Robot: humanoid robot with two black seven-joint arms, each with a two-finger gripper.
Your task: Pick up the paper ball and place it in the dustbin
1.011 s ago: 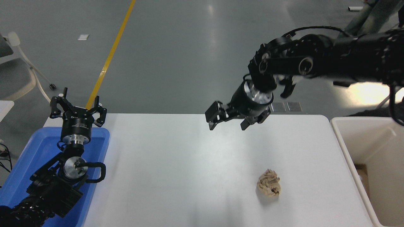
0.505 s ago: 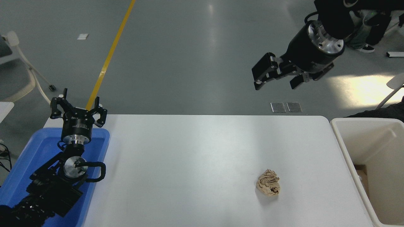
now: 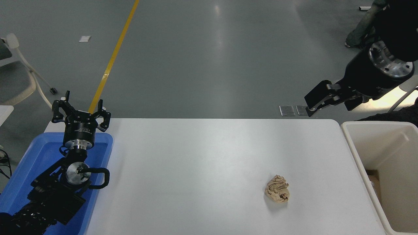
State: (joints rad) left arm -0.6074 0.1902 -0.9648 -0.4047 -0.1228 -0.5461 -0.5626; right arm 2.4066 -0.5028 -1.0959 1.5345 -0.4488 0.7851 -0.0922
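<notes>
The tan paper ball [image 3: 277, 189] lies on the white table [image 3: 196, 169], right of centre and near the front. The cream-white dustbin [image 3: 354, 153] stands off the table's right edge. My right gripper [image 3: 328, 101] is open and empty, up at the right above the table's far right corner, well away from the ball. My left gripper [image 3: 80, 112] is parked at the lower left over the blue tray, fingers open and empty.
A shallow blue tray [image 3: 19, 176] sits at the table's left end under the left arm. A person's legs [image 3: 362, 26] show at the top right. A chair [image 3: 16, 78] stands at the far left on the grey floor.
My right gripper has swung from above the table's far middle, up and rightward, and now sits higher near the far right corner. The ball and left arm have not moved.
</notes>
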